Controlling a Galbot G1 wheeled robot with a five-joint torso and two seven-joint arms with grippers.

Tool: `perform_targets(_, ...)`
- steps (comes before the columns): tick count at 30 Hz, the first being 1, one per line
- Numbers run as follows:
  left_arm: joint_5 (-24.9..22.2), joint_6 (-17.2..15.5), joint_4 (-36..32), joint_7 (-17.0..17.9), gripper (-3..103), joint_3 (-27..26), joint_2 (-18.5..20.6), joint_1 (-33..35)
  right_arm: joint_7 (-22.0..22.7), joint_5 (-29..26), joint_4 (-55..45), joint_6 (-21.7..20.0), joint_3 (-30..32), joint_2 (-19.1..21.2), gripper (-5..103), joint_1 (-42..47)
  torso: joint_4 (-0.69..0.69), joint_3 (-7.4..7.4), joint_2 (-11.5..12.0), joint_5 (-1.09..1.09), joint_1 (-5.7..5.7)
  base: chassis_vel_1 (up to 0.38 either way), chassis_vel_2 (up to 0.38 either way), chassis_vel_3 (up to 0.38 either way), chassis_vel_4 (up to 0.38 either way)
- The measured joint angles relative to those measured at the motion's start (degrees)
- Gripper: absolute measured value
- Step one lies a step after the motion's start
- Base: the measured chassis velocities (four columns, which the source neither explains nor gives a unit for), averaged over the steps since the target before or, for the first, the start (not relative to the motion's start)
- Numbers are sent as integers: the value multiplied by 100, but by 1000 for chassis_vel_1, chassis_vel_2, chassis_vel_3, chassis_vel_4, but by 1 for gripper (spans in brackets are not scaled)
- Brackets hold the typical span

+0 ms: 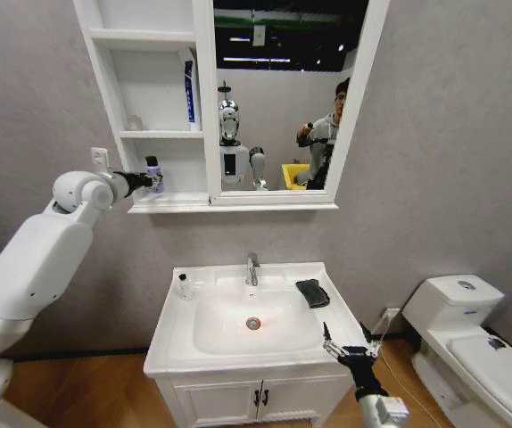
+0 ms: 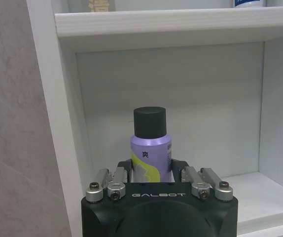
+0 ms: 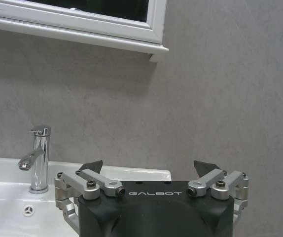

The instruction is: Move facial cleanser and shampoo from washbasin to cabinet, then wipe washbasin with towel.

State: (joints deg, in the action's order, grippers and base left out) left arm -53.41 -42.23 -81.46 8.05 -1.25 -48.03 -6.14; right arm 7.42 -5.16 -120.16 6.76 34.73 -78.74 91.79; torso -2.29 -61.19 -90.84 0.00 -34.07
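Holding a purple bottle (image 2: 150,150) with a black cap, my left tool (image 1: 152,177) is raised at the lowest shelf of the cabinet (image 1: 160,135); its fingers (image 2: 119,177) close narrowly on the bottle's sides, and the bottle stands upright inside that bottom compartment. I cannot tell whether its base touches the shelf. On the middle shelf above, a blue and white tube (image 1: 189,92) stands upright against the side nearest the mirror (image 1: 284,89).

My right tool (image 1: 345,343) hangs low over the front right corner of the washbasin (image 1: 243,350), spread wide and gripping nothing. The towel (image 1: 312,292) lies folded on the basin's rim to the right of the chrome tap (image 1: 252,268), well apart from that tool. A small white bottle (image 1: 185,285) stands on the rim at the left back corner.
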Motion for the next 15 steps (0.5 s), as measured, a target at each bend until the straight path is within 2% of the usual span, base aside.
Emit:
perform_targets(12,144,21,141,3,40,-84,-157,138,3,-34,1,-2,25,5,100,-23,0,1,-1,1,1,0,0,0,0)
perform_targets(15,149,15,166,2,50,-97,-194,166,4,-41,1,-3,28,15,100,-27,-1,0,0,-2,0,0,0,0,0)
